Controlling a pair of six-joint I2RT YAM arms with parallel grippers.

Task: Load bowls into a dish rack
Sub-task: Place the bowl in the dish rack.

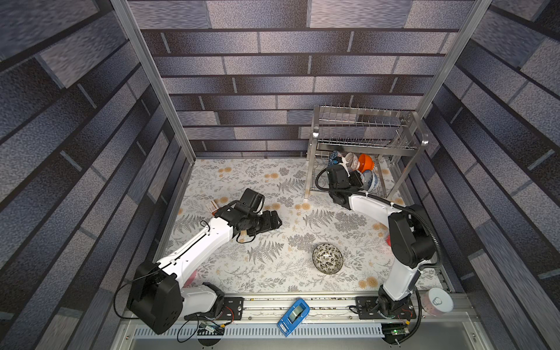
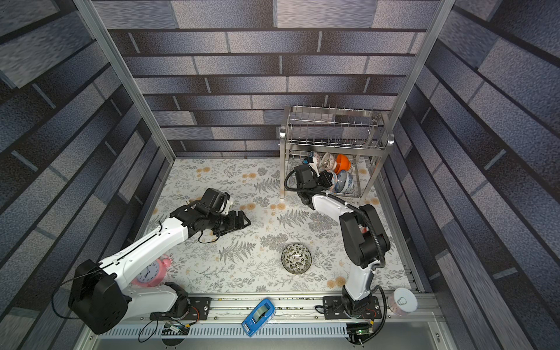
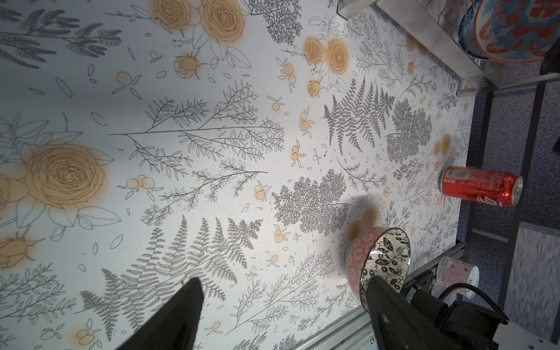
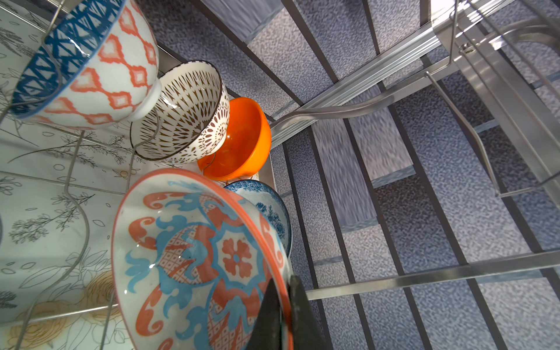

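The steel dish rack (image 1: 422, 138) (image 2: 388, 140) stands at the far right of the table. Its lower tier holds the blue triangle-patterned bowl (image 4: 81, 60), white lattice bowl (image 4: 188, 115), orange bowl (image 4: 242, 139) and blue-white floral bowl (image 4: 272, 209), all on edge. My right gripper (image 4: 283, 285) is inside that tier, shut on the rim of the red-and-blue medallion bowl (image 4: 194, 260), just left of the floral one. The black-and-white floral bowl (image 1: 328, 258) (image 2: 296, 258) (image 3: 385, 260) sits upright on the table. My left gripper (image 1: 274, 219) (image 3: 284, 280) hangs open and empty to its left.
A red can (image 3: 478, 189) stands near the table's right edge behind the right arm. A pink alarm clock (image 2: 151, 271) lies under the left arm, a small box (image 1: 211, 207) beside its wrist. A blue device (image 1: 293, 316) and a white roll (image 1: 438, 301) rest on the front rail.
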